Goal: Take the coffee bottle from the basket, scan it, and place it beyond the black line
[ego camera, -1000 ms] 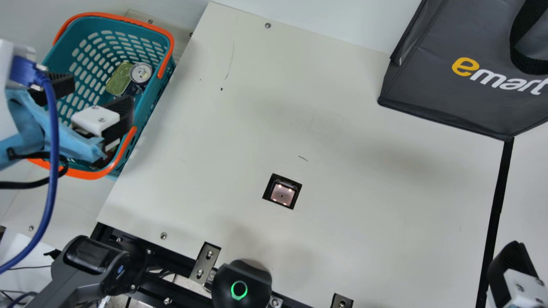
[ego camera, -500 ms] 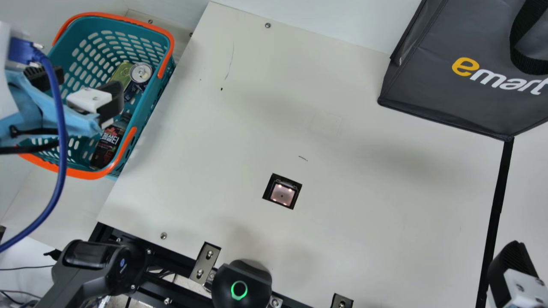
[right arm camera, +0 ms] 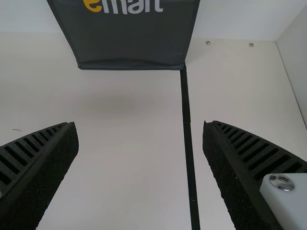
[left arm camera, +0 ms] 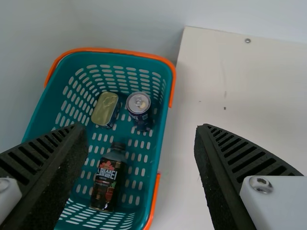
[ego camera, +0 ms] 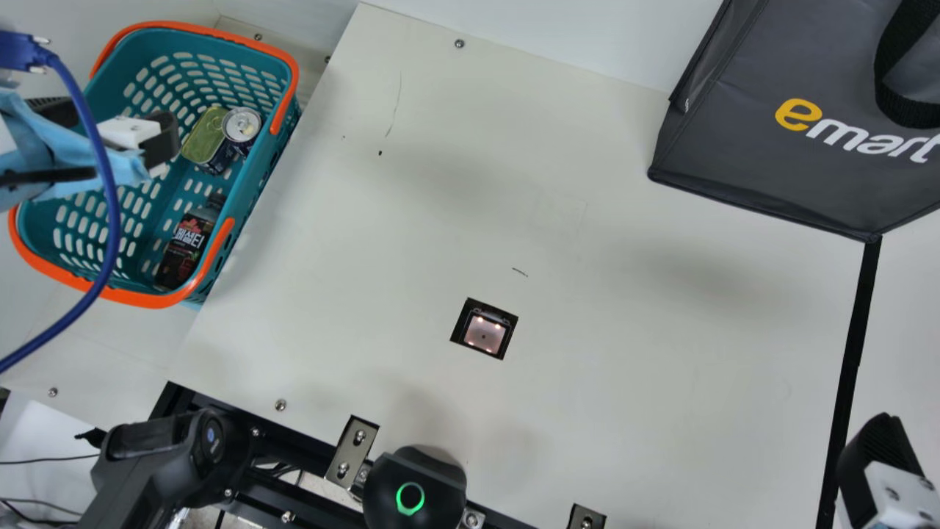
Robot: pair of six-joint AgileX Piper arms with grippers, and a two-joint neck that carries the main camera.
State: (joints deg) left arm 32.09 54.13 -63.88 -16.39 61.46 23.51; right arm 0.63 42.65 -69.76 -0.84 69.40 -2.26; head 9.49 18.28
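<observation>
1. While I look down through the main view, one cream worktop [ego camera: 624, 367], fixed screws near its edges.
2. One dark grey bag [ego camera: 734, 139] with black handle, at the worktop's far edge, toward the right.
3. One teal basket [ego camera: 183, 28], orange-trimmed, just beside the worktop's left edge.
4. One black line [ego camera: 856, 338], running from the bag's near corner down the worktop's right-hand part toward the near edge.
5. One left gripper [ego camera: 110, 126], mine, above the basket's left side; black ribbed fingers spread wide, as my left wrist view confirms.
6. One right gripper [ego camera: 877, 455], mine, by the near stretch of the black line; fingers spread wide, the line running between them in my right wrist view.
7. One coffee bottle [ego camera: 183, 250], dark, with a printed label, lying inside the basket along the wall next to the worktop, toward the basket's near end; cap pointing to the tin and can.
8. One scanner window [ego camera: 484, 334], lit, black-bordered, let into the worktop between its middle and near edge.
9. One tin [ego camera: 205, 139] with a green-gold lid, in the basket, toward its far end.
10. One can [ego camera: 241, 125], silver-topped, beside the tin, nearer the basket's worktop-side wall.
</observation>
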